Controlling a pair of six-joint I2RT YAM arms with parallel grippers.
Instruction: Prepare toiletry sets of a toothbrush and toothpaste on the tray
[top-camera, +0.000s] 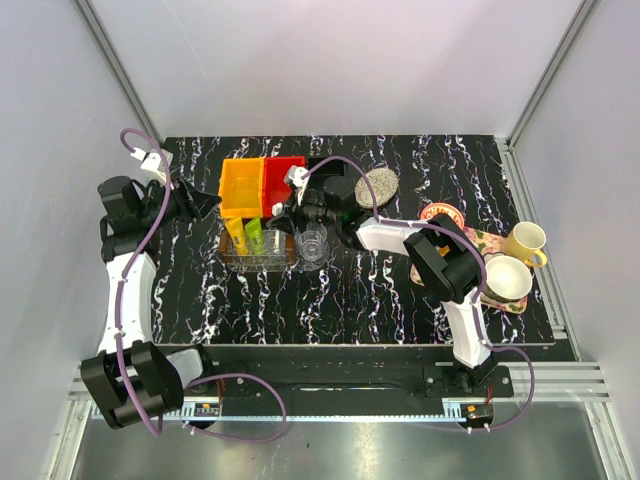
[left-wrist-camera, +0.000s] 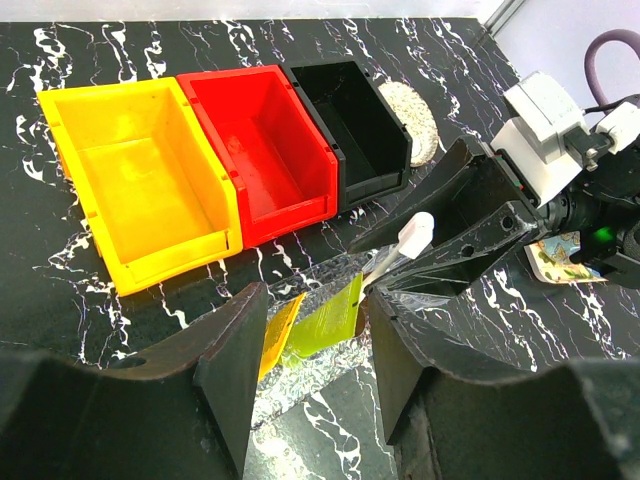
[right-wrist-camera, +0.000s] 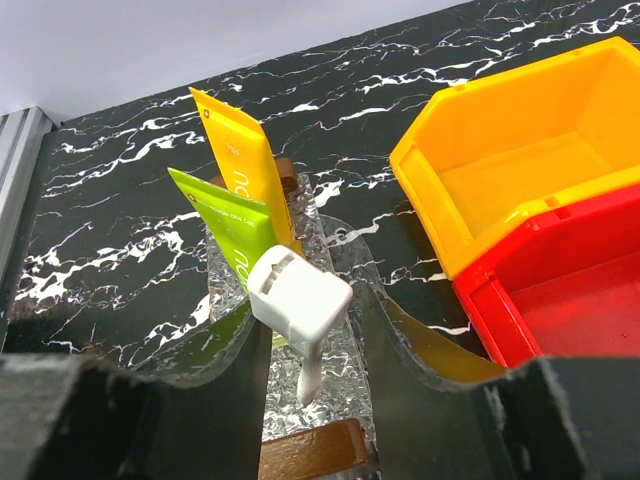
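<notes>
White toothbrush (right-wrist-camera: 300, 296) between right end effector (right-wrist-camera: 312, 312) fingers, above clear tray (right-wrist-camera: 331, 250).

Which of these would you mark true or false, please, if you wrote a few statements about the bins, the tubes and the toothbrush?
1. The yellow bin is empty. True.
2. The green tube lies in the red bin. False: it rests in the clear tray beside the yellow tube.
3. The white toothbrush sits between the fingers of the right gripper, above the tray. True.
4. The left gripper holds the yellow tube. False: its jaws stand apart with nothing between them.
5. The red bin stands between the yellow bin and the black bin. True.
</notes>
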